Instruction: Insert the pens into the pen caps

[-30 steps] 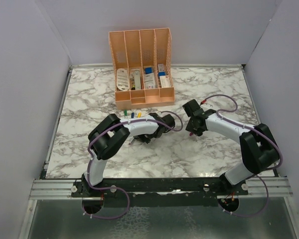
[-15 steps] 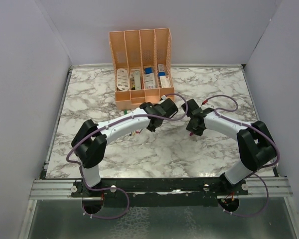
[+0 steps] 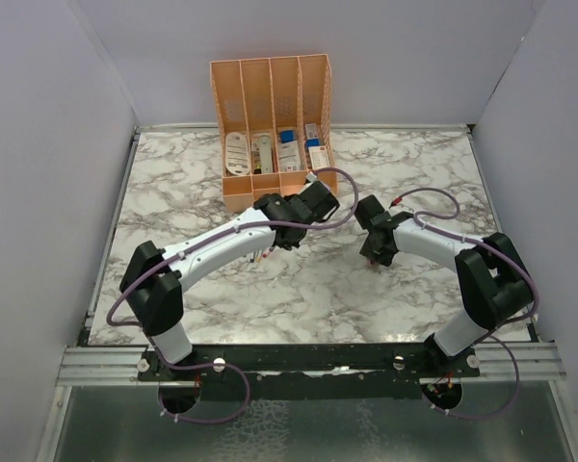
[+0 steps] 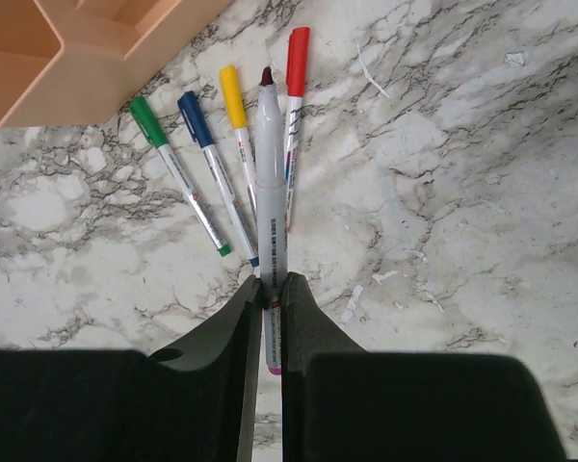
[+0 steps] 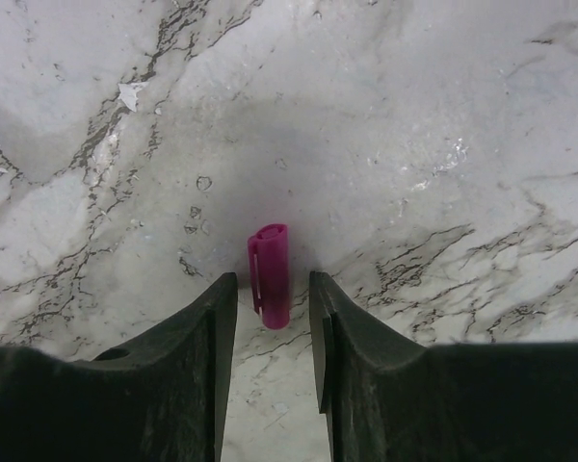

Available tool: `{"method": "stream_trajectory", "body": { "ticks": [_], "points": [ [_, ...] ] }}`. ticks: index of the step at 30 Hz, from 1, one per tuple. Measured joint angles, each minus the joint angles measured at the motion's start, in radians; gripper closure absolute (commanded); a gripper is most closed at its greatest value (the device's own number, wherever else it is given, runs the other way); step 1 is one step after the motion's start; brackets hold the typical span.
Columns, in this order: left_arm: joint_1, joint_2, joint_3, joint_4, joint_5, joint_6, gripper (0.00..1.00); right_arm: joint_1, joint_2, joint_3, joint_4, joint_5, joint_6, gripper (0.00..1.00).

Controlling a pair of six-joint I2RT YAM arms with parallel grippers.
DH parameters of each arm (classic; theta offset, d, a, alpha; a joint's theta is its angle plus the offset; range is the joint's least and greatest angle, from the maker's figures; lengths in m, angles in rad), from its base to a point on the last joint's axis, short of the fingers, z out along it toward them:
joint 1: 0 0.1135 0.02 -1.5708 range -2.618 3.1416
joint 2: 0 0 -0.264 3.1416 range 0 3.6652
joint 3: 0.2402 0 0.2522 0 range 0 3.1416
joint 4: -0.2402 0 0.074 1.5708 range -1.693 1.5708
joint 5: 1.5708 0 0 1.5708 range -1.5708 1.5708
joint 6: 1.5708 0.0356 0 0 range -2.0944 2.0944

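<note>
Here, pinching the purple-tipped pen (image 4: 270, 183) by its tail in the left claw (image 4: 272, 289), above four capped pens (image 4: 233, 115) on the worktop (image 4: 462, 192). Rightward, straddling the magenta cap (image 5: 270, 252) with the right claw (image 5: 273, 279) part-spread, sides untouched. Likely light, stiff, slick; grip across its middle.

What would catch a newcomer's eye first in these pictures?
The left gripper clamps an uncapped purple-tipped pen over four capped pens fanned out on the marble beside the peach organiser. A bright magenta cap sits between the right gripper's parted fingers.

The print on the pens (image 4: 271, 183) is illegible.
</note>
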Motion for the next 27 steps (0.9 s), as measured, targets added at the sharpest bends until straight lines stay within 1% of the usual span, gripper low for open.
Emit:
{"method": "stream_trajectory", "body": {
  "ticks": [8, 12, 13, 15, 16, 17, 24, 27],
  "points": [
    [0.026, -0.143, -0.022, 0.016, -0.001, -0.034, 1.0, 0.0, 0.021, 0.01, 0.041, -0.001, 0.001, 0.67],
    [0.053, -0.184, -0.046, 0.03, 0.0, -0.045, 1.0, 0.0, 0.028, 0.016, 0.047, -0.001, 0.002, 0.73],
    [0.059, -0.19, -0.052, 0.033, 0.001, -0.046, 1.0, 0.0, 0.028, 0.016, 0.048, 0.0, 0.002, 0.76],
    [0.074, -0.201, -0.066, 0.045, 0.013, -0.048, 1.0, 0.0, 0.03, 0.016, 0.051, -0.001, 0.002, 0.85],
    [0.081, -0.206, -0.071, 0.05, 0.019, -0.048, 1.0, 0.0, 0.031, 0.018, 0.052, -0.001, 0.003, 0.93],
    [0.086, -0.21, -0.075, 0.054, 0.025, -0.048, 1.0, 0.0, 0.032, 0.019, 0.056, -0.002, 0.003, 0.98],
    [0.121, -0.269, -0.099, 0.12, 0.09, -0.04, 1.0, 0.001, 0.026, 0.017, 0.057, -0.014, -0.004, 0.99],
    [0.126, -0.313, -0.144, 0.179, 0.134, -0.029, 1.0, 0.001, 0.018, 0.015, 0.061, -0.023, -0.021, 0.99]
  ]
}}
